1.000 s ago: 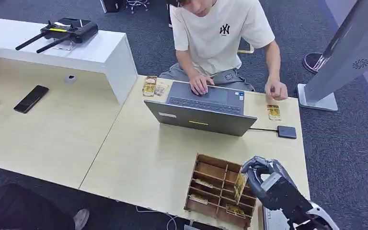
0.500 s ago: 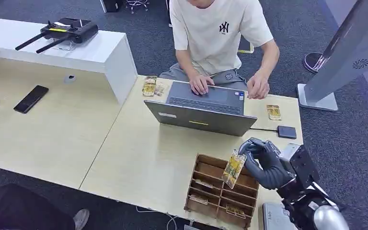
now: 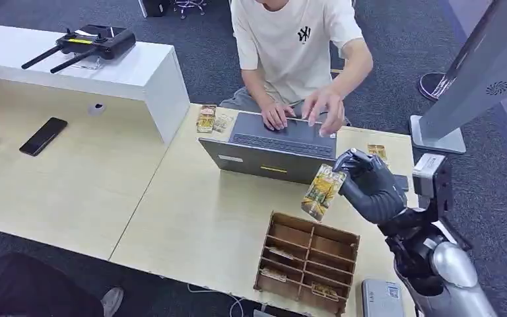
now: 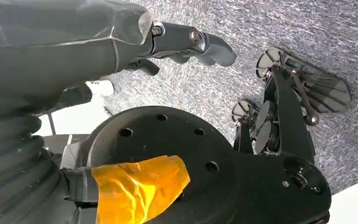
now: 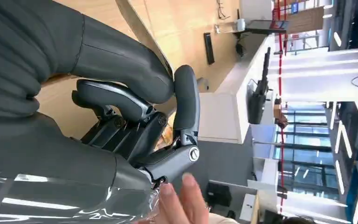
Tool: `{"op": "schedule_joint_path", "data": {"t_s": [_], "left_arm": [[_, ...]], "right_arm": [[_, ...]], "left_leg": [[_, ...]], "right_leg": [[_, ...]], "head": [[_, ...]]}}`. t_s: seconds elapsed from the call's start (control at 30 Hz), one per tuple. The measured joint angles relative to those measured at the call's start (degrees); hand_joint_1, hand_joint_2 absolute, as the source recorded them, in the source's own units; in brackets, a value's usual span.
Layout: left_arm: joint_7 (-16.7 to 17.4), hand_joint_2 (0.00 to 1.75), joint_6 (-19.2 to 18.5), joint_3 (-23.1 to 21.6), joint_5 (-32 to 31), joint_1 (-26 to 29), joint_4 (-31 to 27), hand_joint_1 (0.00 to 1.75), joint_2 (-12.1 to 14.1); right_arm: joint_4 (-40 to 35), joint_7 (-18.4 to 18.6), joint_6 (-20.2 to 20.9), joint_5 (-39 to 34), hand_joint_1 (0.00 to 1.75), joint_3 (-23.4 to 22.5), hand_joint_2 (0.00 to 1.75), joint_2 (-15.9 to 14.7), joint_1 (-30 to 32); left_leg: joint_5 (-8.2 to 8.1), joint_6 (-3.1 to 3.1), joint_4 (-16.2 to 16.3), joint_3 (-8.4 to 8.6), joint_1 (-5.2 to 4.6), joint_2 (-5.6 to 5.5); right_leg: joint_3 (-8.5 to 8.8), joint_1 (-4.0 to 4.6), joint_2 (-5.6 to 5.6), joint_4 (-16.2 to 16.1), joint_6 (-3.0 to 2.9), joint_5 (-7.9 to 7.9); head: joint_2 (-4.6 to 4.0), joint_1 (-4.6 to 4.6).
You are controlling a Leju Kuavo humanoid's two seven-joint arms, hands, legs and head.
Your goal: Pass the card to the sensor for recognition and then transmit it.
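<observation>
Yellow card [image 3: 322, 191] pinched in right hand [image 3: 370, 188] fingers [image 3: 348, 160] above wooden tray [image 3: 307, 259]; left hand [image 4: 186, 44] empty, fingers loose; next: carry to person's hand over laptop.

Black phone [image 3: 43, 136] on the pale table [image 3: 72, 191]; antennaed black device [image 3: 96, 41] on the white counter [image 3: 138, 69].

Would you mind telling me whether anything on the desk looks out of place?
Mostly tidy. A few cards lie loose by the laptop, outside the wooden organizer; the right hand holds one card tilted.
</observation>
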Motion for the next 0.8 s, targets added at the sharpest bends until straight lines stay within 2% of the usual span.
{"op": "schedule_joint_path", "data": {"t_s": [0.2,0.6,0.7,0.8], "left_arm": [[-0.11,1.75,-0.18,-0.92,-0.18,-0.1,0.0,0.0,0.04],[0.7,1.75,0.41,-3.72,-1.55,-0.26,-0.72,0.0,1.33],[1.05,1.75,0.83,-3.98,-1.77,-0.27,-1.18,0.0,1.62],[1.07,1.75,0.9,-4.09,-1.88,-0.25,-1.29,0.0,1.71]], "right_arm": [[3.13,-0.81,0.57,-2.25,1.75,0.35,1.75,2.15,-4.71],[20.73,1.62,1.66,-5.75,1.75,2.43,1.75,10.15,-20.46],[25.02,2.23,1.64,-6.25,1.75,2.89,1.75,11.95,-22.94],[25.77,2.25,1.6,-6.23,1.75,2.99,1.75,12.28,-23.38]], "left_leg": [[0.0,0.0,0.0,0.0,-0.01,0.05],[0.13,-0.11,0.0,0.02,0.02,0.02],[0.13,-0.11,0.0,0.02,0.02,0.02],[0.13,-0.11,0.0,0.01,0.02,0.02]], "right_leg": [[0.0,-0.01,0.05,0.02,0.0,0.02],[-0.01,0.01,0.03,0.09,-0.1,0.09],[-0.01,0.01,0.03,0.09,-0.1,0.09],[-0.01,0.01,0.03,0.09,-0.1,0.09]], "head": [[0.0,-0.02],[0.0,-0.04],[0.0,0.0],[0.0,0.0]]}}
